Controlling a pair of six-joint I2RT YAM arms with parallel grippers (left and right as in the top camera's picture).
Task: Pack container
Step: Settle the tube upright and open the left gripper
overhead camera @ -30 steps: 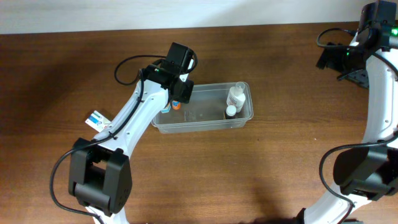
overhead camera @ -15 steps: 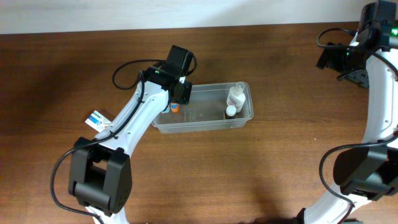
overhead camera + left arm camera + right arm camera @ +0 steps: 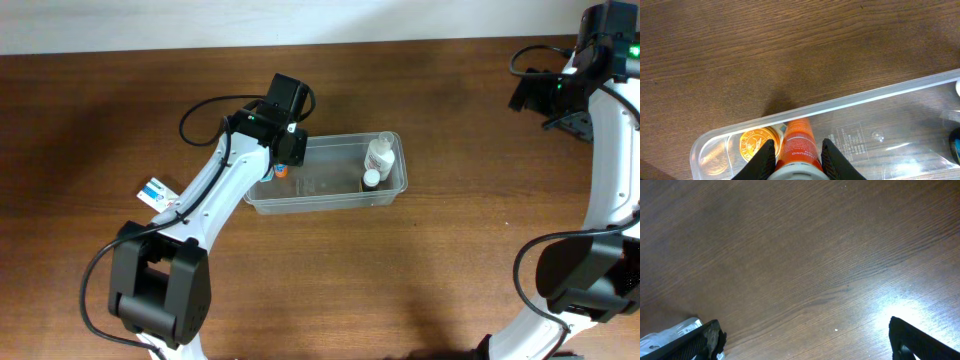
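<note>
The container [image 3: 322, 206], a clear plastic tub, lies in the middle of the table. My left gripper [image 3: 283, 162] is at its left end, shut on an orange bottle [image 3: 282, 171]. In the left wrist view the gripper [image 3: 797, 152] holds the orange bottle [image 3: 799, 134] inside the container [image 3: 865, 96], next to a round gold-lidded tin [image 3: 757, 142]. A white bottle and a dark bottle with a white cap stand at the container's right end. My right gripper [image 3: 805, 340] is open and empty over bare table, at the far right in the overhead view [image 3: 568, 118].
A small white and blue box [image 3: 154, 192] lies on the table left of the container, beside the left arm. The wooden table's far edge runs along the top of the overhead view.
My left gripper has hardly moved with the orange bottle at the container's left end. The right arm has not moved.
</note>
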